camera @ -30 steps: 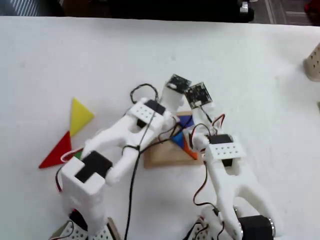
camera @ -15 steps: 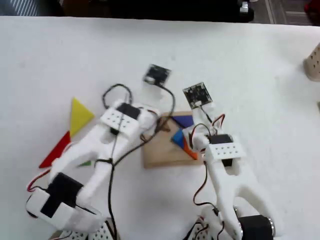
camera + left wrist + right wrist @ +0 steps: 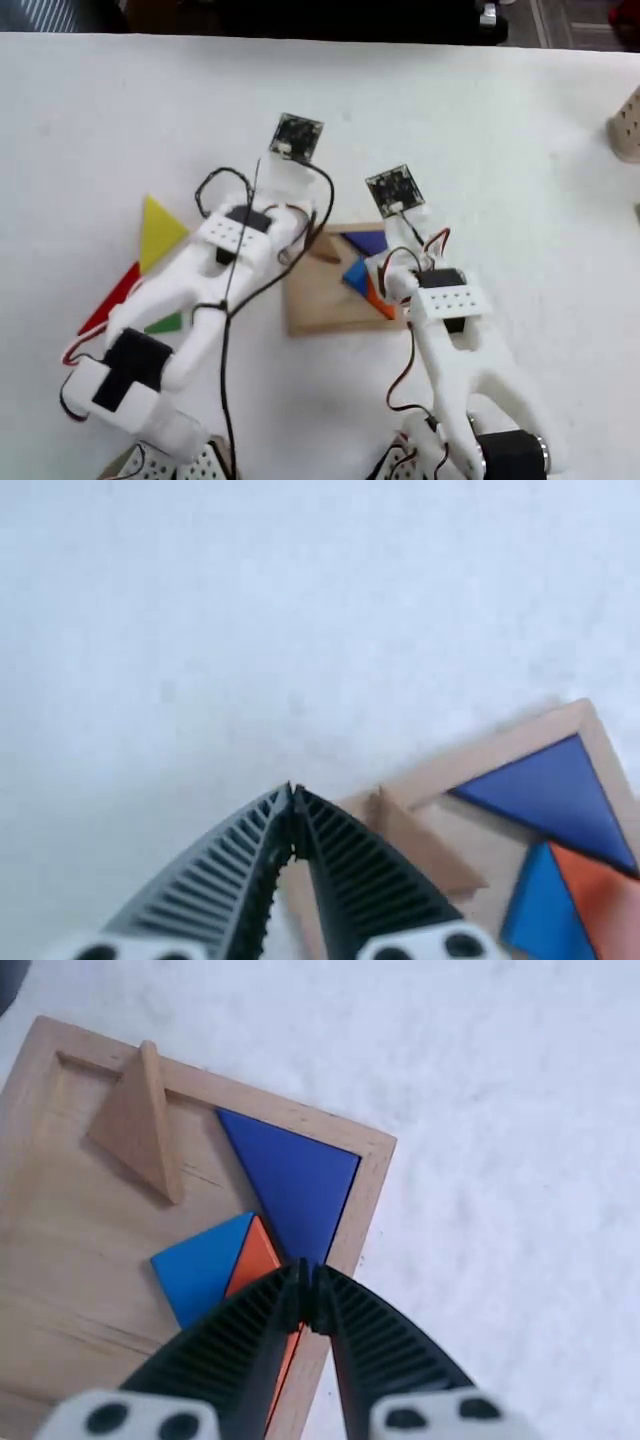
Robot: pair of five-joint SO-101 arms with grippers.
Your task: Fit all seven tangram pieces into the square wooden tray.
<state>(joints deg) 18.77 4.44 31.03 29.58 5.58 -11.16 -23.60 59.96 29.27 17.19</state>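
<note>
Left pincer (image 3: 293,798) clenched on nothing, tips over bare desk (image 3: 480,120) just off the tray (image 3: 480,745) corner. Right pincer (image 3: 303,1278) also clenched and empty, hanging over the tray rim beside the dark blue triangle (image 3: 290,1185). Tray sits mid-desk between the two arms. Inside it are the dark blue triangle, a light blue piece (image 3: 200,1265) and an orange piece (image 3: 255,1260) touching each other, plus a bare-wood triangle (image 3: 140,1125) that looks tilted, one tip on the rim, not seated. Yellow triangle (image 3: 158,230), red triangle (image 3: 115,298) and green piece (image 3: 165,323) lie flat toward the desk's left edge, well apart from the tray, green partly under the left arm. Handling, my read: thin, stiff, light, smooth-faced, so likely slippery and prone to skating when nudged. There's no lip to get under, so pinch across two side edges near a narrow corner where the width suits the jaws, and keep the piece level when lowering it in.
</note>
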